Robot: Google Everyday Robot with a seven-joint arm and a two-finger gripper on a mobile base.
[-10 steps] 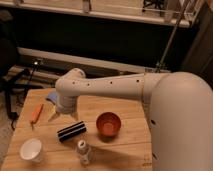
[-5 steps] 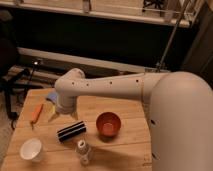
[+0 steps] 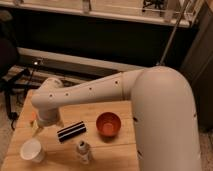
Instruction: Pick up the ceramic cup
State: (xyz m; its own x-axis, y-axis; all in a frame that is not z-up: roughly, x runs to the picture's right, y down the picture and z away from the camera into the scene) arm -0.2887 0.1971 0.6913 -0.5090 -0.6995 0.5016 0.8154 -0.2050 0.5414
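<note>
- One white cup (image 3: pixel 31 150) is sitting upright at the near left corner of the wooden surface (image 3: pixel 57 161), its mouth facing up and nothing touching it.
- Along the same near edge, to the cup's right in the view, a small clear bottle (image 3: pixel 83 151) is standing upright, with bare wood showing between the two.
- A little farther back, a black bar-shaped thing (image 3: pixel 71 131) is lying flat with its long axis slanting up toward the right. It is lying beside the likely path rather than across it.
- The claw (image 3: pixel 40 128) is hanging at the end of the white arm (image 3: pixel 85 95), pointing down, just behind the cup and slightly to its right in the view. It is wide open, and nothing is showing in it.
- The relation that is mattering here: the cup is lying nearer the camera than the claw and a touch to the left, close by but not beneath it. By my judgement the coming move is calling for a short shift toward the near left corner, then a drop over the rim. The cup being round, no axis is favouring one angle of approach.
- The orange bowl (image 3: pixel 108 124) is resting at about the claw's depth, well off to the right and out of the way.
- Farthest back, the arm is running up and rightward into the robot's bulky white body.
</note>
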